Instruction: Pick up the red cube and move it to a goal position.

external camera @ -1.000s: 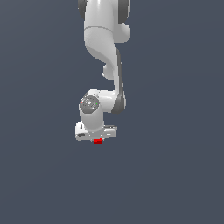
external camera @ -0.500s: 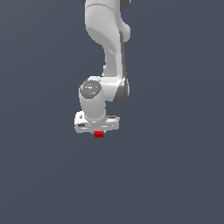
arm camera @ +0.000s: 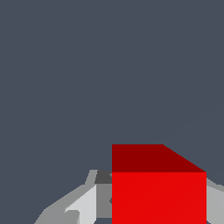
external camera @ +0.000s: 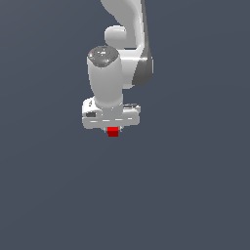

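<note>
The red cube (external camera: 113,132) is a tiny bright red block showing just under the white hand of the arm in the exterior view. My gripper (external camera: 113,130) is shut on it, with the fingers mostly hidden behind the hand's body. In the wrist view the red cube (arm camera: 158,188) fills the lower part of the picture, gripped between grey fingers (arm camera: 83,205) on either side. No goal marker shows in either view.
The white arm (external camera: 124,58) rises from the hand toward the top of the exterior view. Around it there is only a plain dark grey background, with no other objects in sight.
The arm has carried the red cube upward in the exterior view, and the hand has risen with it. The grip on the cube has stayed the same.
</note>
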You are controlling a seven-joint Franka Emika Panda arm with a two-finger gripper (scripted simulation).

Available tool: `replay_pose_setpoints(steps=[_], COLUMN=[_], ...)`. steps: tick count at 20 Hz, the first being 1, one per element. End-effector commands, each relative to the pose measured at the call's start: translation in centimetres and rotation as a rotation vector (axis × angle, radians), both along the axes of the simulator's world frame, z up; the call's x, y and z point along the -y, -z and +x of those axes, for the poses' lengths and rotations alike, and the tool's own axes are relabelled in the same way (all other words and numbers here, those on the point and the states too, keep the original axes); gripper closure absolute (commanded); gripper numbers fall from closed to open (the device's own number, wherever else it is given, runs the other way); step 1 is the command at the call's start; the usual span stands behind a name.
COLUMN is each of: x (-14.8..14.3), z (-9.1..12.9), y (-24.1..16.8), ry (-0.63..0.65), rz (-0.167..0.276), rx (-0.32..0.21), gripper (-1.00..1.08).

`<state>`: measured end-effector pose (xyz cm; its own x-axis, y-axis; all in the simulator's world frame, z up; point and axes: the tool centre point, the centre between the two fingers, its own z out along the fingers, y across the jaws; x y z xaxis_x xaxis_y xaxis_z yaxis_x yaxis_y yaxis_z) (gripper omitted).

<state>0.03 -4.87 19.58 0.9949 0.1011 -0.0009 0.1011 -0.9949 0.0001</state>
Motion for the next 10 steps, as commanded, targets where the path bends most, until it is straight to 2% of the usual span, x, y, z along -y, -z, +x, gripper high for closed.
replay_pose_setpoints(steps=[1,10], x=[-0.5,-2.4], z=[-0.7,-2.7], y=[-3.1,-13.8], ry=[0.0,0.0], rz=[0.0,0.0], rx=[0.001,0.001], gripper=[1.08,1.08])
